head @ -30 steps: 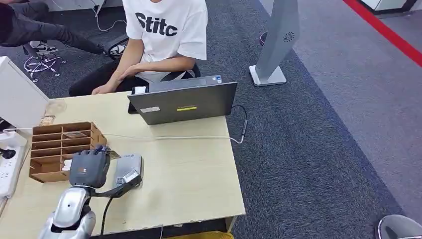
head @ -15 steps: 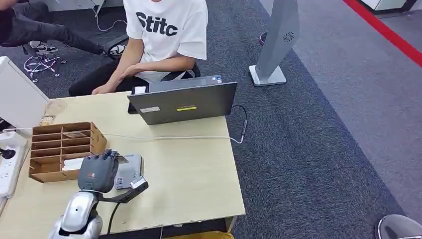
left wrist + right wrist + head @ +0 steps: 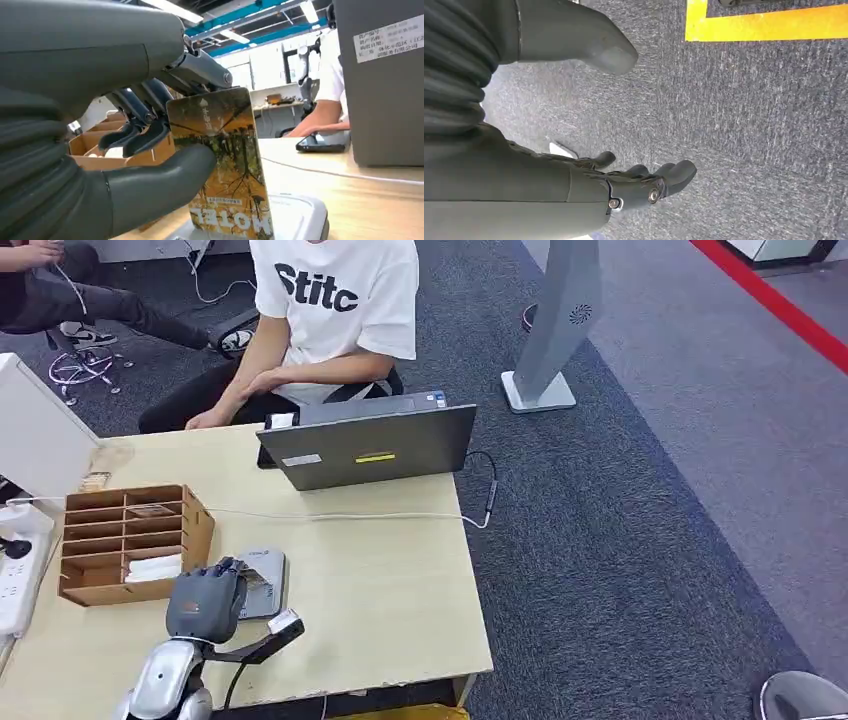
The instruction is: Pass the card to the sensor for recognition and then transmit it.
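Note:
My left hand [image 3: 205, 602] hovers over the near end of the grey card sensor [image 3: 264, 578], which lies flat on the table. In the left wrist view the thumb and dark fingers [image 3: 145, 135] pinch a card [image 3: 225, 165] printed with yellow autumn trees. The card stands upright, its lower edge just above or on the sensor [image 3: 300, 220]; I cannot tell whether they touch. My right hand [image 3: 589, 185] hangs over grey carpet, fingers apart and holding nothing.
A wooden slotted organizer [image 3: 125, 540] stands to the left of the sensor. A grey laptop [image 3: 370, 445] sits at the far edge, with a person in a white T-shirt [image 3: 330, 310] seated behind it. A white cable [image 3: 340, 516] crosses the table. A power strip [image 3: 15, 570] lies at the left.
My left hand has drawn back from the organizer toward the near edge and a little right, carrying the card over the sensor. A white bundle now shows in the organizer's lower slot.

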Available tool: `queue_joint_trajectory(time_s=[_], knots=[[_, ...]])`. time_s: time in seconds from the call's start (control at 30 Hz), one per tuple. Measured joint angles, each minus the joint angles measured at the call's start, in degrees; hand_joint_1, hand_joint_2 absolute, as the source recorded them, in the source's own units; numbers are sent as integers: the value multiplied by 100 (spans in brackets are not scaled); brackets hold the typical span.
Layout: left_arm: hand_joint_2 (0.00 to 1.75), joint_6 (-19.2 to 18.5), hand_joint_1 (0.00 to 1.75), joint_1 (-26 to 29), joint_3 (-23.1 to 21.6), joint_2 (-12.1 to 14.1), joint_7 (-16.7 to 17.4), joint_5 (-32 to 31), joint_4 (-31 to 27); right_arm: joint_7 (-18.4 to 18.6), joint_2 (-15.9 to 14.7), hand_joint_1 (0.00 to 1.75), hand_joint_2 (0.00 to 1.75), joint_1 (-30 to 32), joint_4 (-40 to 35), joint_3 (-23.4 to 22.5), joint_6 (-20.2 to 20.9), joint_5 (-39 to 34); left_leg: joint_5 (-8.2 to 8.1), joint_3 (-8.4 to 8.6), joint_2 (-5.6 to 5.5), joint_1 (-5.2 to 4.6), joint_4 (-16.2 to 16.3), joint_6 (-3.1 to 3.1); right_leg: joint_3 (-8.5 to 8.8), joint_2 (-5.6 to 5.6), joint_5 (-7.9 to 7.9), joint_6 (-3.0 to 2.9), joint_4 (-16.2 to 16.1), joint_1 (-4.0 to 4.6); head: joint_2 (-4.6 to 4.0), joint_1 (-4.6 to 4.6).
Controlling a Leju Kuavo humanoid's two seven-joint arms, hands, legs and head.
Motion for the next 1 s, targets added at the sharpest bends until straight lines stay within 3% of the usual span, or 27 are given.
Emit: queue_joint_trajectory(time_s=[0.7,0.83,1.0], knots=[[175,133,175,51,109,6,-35,61,140,-2,-2,0,175,1,0,44,24,-46,3,12,0,0,-1,3,16,-3,1,0,1,0,0,0],[175,122,175,3,258,184,-39,118,-107,2,-2,0,175,6,2,48,15,-52,9,10,1,3,-1,-2,6,0,4,-2,1,2,0,0],[175,39,175,-520,606,553,-41,168,-534,-24,-2,0,175,6,2,98,7,-46,16,4,-1,6,-1,-4,2,-2,7,-3,6,3,0,0]])
